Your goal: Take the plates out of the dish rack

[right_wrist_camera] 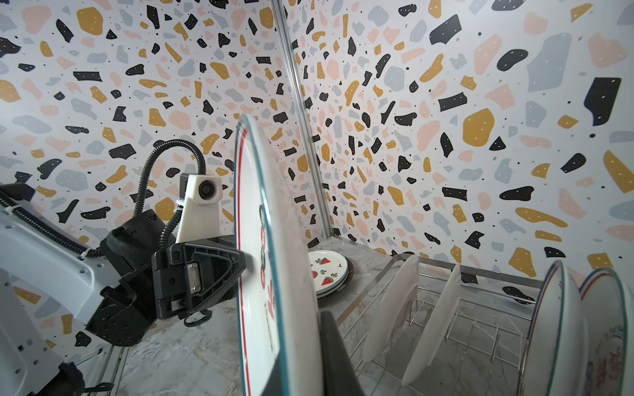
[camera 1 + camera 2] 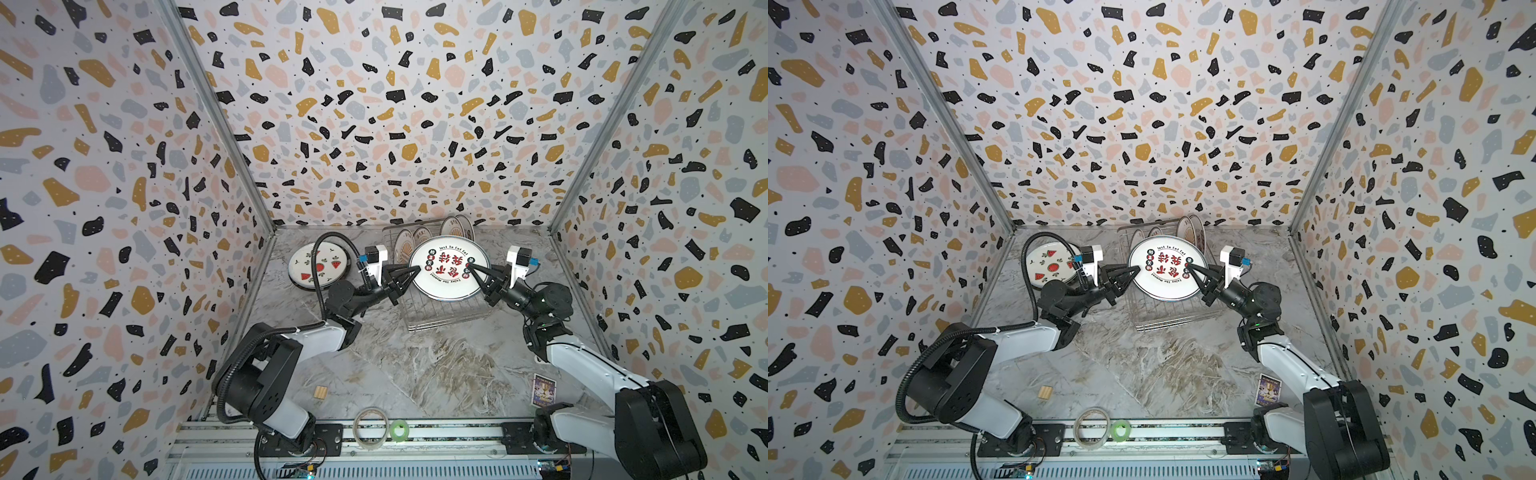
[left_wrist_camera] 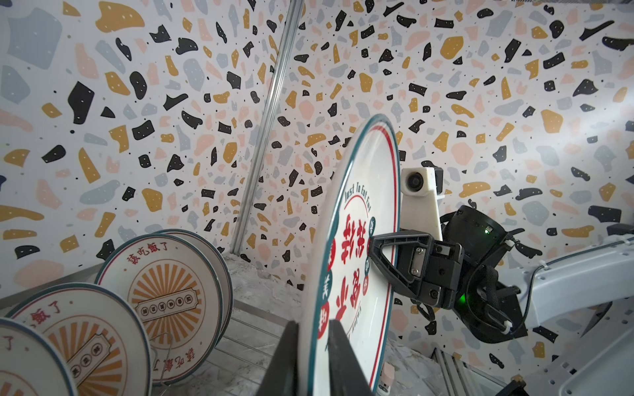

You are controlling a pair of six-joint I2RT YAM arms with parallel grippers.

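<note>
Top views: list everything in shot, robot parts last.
dish rack: 1, silver wire, far middle
red-character plate: 1, white, lifted above the rack, gripped at both sides
sunburst plates: 4, white-orange, standing in the rack
watermelon plate: 1, white, tops a stack left of the rack; count beneath unclear
clear tape roll: 1, translucent, front middle
green tape roll: 1, green, beside it
wooden block: 1, tan, front left
card: 1, purple, front right
left gripper: 1, black, shut on the red-character plate's rim
right gripper: 1, black, shut on its opposite rim
</note>
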